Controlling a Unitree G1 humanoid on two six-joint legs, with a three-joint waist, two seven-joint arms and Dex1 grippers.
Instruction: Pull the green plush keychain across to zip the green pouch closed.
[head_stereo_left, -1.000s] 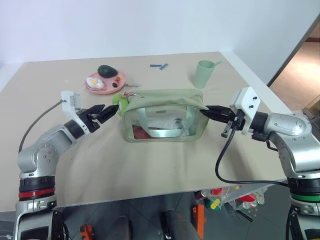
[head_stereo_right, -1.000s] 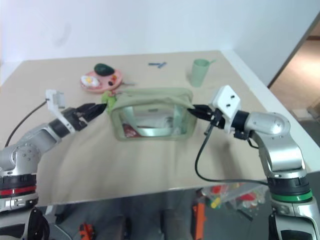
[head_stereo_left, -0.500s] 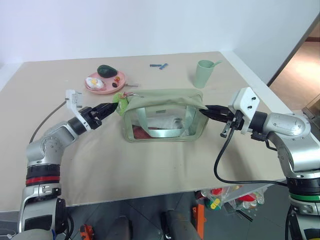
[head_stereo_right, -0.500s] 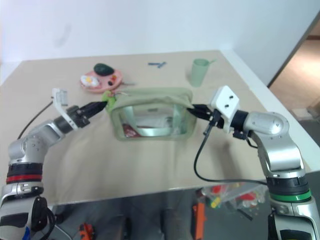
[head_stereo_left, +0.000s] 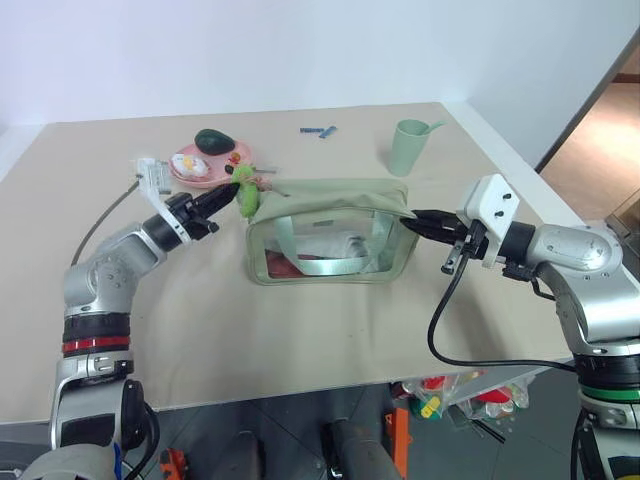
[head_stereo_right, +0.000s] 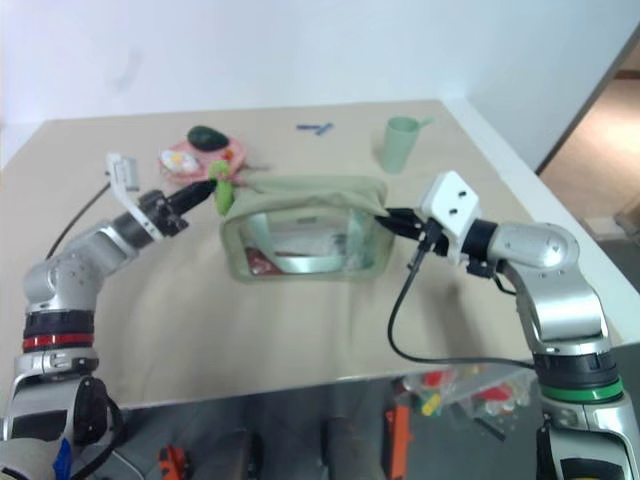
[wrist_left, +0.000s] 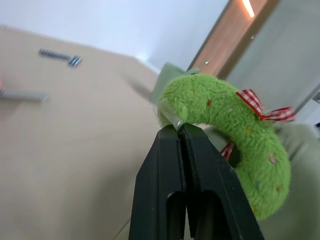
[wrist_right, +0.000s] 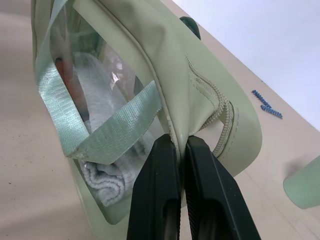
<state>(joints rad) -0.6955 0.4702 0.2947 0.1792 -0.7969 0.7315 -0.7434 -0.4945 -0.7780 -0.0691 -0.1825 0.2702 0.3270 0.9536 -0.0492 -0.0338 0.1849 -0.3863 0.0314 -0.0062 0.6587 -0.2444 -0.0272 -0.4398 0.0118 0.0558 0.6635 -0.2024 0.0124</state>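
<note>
- One small, fluffy, lime-green plush ring on a red-and-white checked cord, the green plush keychain (head_stereo_left: 243, 191), sits at the left end of the bag's top.
- It hangs from the zip of the big, boxy, pale green cloth bag with see-through sides, the green pouch (head_stereo_left: 330, 232), which rests in the middle of the tan table (head_stereo_left: 300, 330).
- The pouch's long side runs left to right, so the zip line runs that way too.
- The keychain is at the left end, and the far end of the zip is on the right, so I think the pull must go from left to right.
- The left gripper (wrist_left: 180, 131) is closest to the keychain, with its two black fingers pinched tight on the clear tag at the ring's edge.
- The right gripper (wrist_right: 181, 145) is clamped on the pouch's right end, just under the zip, to hold the bag steady.
- Farther back on the table are a pink plate (head_stereo_left: 190, 176) with a dark green lump, and a pale green cup (head_stereo_left: 407, 147).
</note>
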